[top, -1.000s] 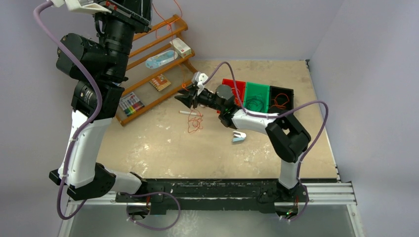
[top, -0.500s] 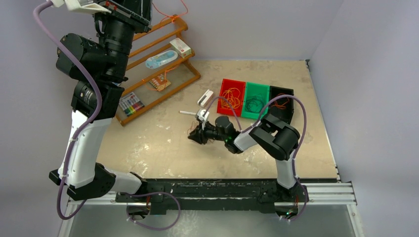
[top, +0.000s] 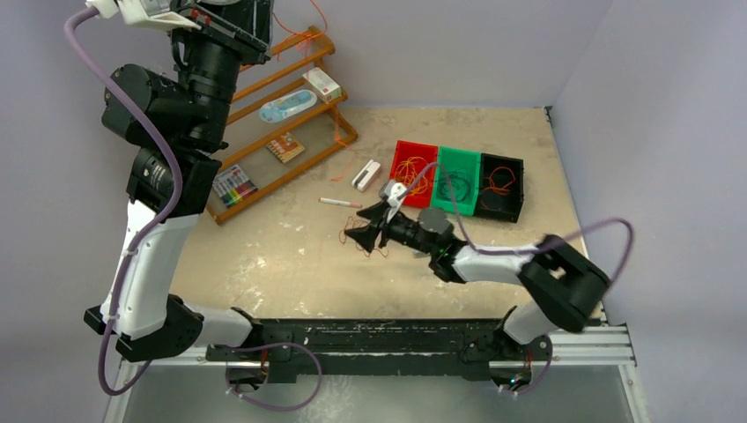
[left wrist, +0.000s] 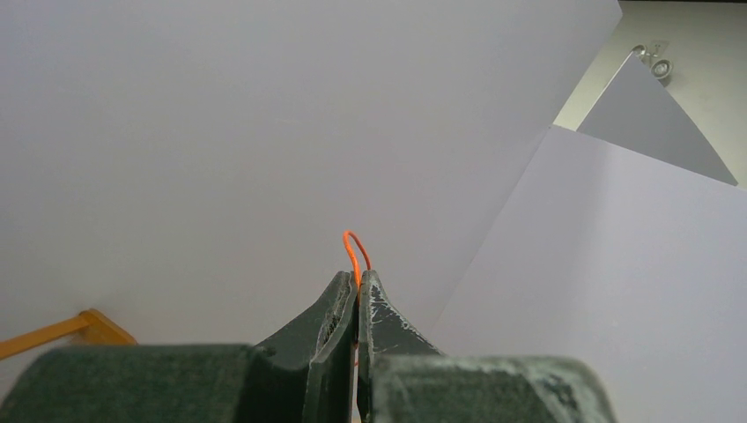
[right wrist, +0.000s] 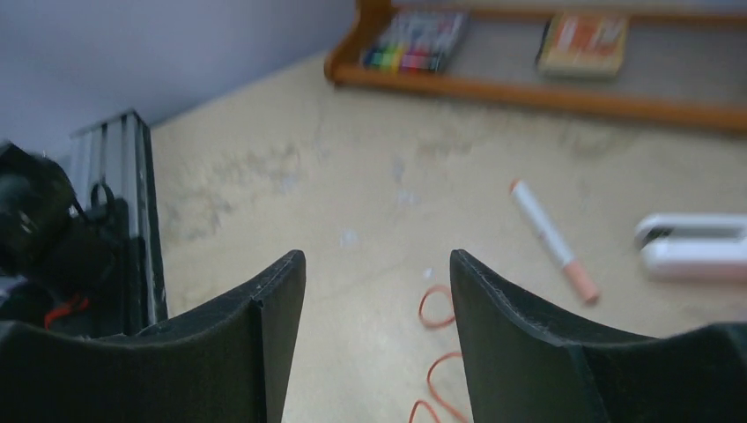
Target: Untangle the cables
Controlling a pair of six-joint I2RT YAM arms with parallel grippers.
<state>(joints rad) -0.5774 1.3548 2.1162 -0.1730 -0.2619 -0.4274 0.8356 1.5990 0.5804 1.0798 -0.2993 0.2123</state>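
Note:
My left gripper [left wrist: 358, 280] is raised high against the wall and shut on a thin orange cable [left wrist: 356, 249], whose loop sticks out past the fingertips. In the top view that orange cable [top: 336, 123] hangs down in front of the wooden rack. My right gripper [top: 362, 234] [right wrist: 377, 261] is open low over the table, with nothing between its fingers. A small red-orange cable bunch [top: 370, 246] lies on the table just under and beside it. Its loops [right wrist: 436, 308] show next to the right finger in the right wrist view.
Red [top: 402, 150], green [top: 462, 155] and black [top: 502, 160] bins stand at the back right, each with cable loops inside. A slanted wooden rack [top: 291, 167] with small items is at the back left. A white pen [top: 340, 203] and a white stapler-like block [top: 366, 174] lie near the right gripper.
My right arm swung from near the rack down to the table's middle, and its jaws have widened over the last half second. The left arm stays raised, still shut on the orange cable.

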